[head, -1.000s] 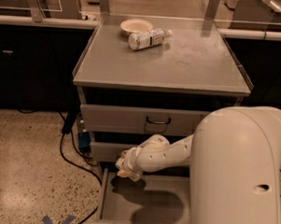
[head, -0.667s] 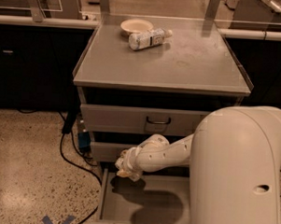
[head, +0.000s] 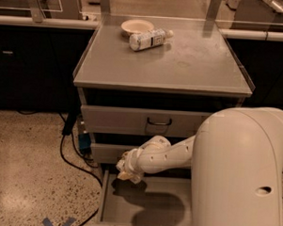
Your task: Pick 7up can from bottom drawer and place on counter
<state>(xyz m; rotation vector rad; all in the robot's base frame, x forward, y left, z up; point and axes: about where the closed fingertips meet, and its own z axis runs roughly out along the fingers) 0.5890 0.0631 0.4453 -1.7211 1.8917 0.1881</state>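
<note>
Nowhere in this view do you see the 7up can itself: it is not on the bare drawer floor and not on the counter top. If it is there, it sits hidden under or behind the gripper, which hangs low over the back left corner of the bottom drawer. The gripper is partly open, but you cannot tell whether it holds anything.

The bottom drawer is pulled out, so the access step is done. The arm reaches in from the right, passing across the front of the drawer above.

The counter carries only a plastic bottle lying on its side and a pale bowl just behind it, both near the back edge; no can has been set down there.

Judge the task as early to midway: the reach into the drawer is made, but the grasp is unconfirmed, and the lift out, the carry up past the drawer fronts and the placing on the counter are all left.
</note>
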